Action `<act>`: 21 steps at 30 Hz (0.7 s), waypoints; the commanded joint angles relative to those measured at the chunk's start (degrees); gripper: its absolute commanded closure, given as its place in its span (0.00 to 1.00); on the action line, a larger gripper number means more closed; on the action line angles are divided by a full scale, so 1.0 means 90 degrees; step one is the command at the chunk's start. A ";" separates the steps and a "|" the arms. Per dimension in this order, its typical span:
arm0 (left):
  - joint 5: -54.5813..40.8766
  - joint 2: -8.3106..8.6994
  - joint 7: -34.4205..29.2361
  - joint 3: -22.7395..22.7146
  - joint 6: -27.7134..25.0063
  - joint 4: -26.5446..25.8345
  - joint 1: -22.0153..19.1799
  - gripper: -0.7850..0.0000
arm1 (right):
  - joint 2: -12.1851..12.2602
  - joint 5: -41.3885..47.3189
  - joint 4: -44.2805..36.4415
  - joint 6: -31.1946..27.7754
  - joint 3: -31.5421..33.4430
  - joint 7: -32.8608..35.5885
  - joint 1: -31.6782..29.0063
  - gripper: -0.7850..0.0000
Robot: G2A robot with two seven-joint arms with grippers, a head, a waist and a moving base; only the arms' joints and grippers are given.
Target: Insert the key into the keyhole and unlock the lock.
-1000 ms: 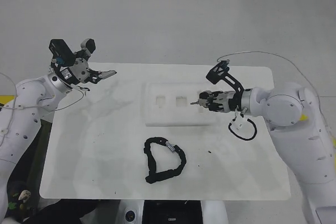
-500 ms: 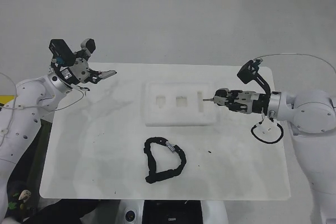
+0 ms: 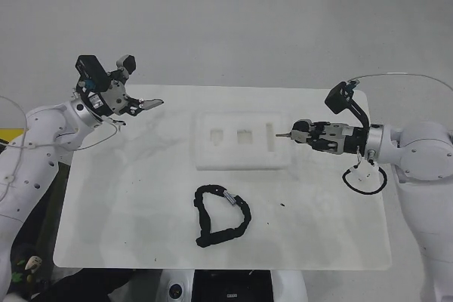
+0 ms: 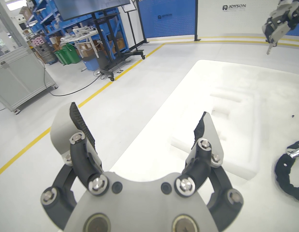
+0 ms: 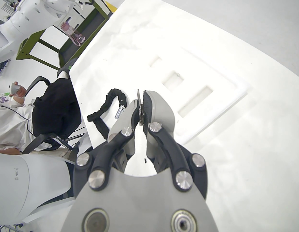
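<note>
My right gripper (image 3: 296, 134) hangs above the table just right of the foam tray, shut on a small metal key (image 3: 282, 135) whose blade points left; the right wrist view shows the key (image 5: 139, 97) pinched between the pads. The lock, a black fabric-sleeved chain loop (image 3: 221, 217) with a silver lock cylinder (image 3: 231, 198), lies on the table in front of the tray; the lock (image 5: 104, 112) and its cylinder (image 5: 119, 112) lie in front and to the left of the gripper. My left gripper (image 3: 141, 105) is open above the table's far left corner, holding nothing, its fingers (image 4: 78, 121) spread wide.
A white foam tray (image 3: 244, 161) with three empty rectangular recesses lies at the table's centre back. A black cable loop (image 3: 365, 181) dangles from the right arm. A tiny dark speck (image 3: 283, 204) lies right of the lock. A seated person is beside the table in the right wrist view.
The right gripper has drawn back to the right from over the tray's right recess, carrying the key. The left gripper shifted slightly right and stays open.
</note>
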 commanded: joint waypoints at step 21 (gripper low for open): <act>0.1826 -0.0586 -0.0249 0.1190 -0.1091 -0.1470 0.0308 0.00 | 0.0000 0.0000 0.0000 0.0000 0.0000 0.0000 0.0000 1.00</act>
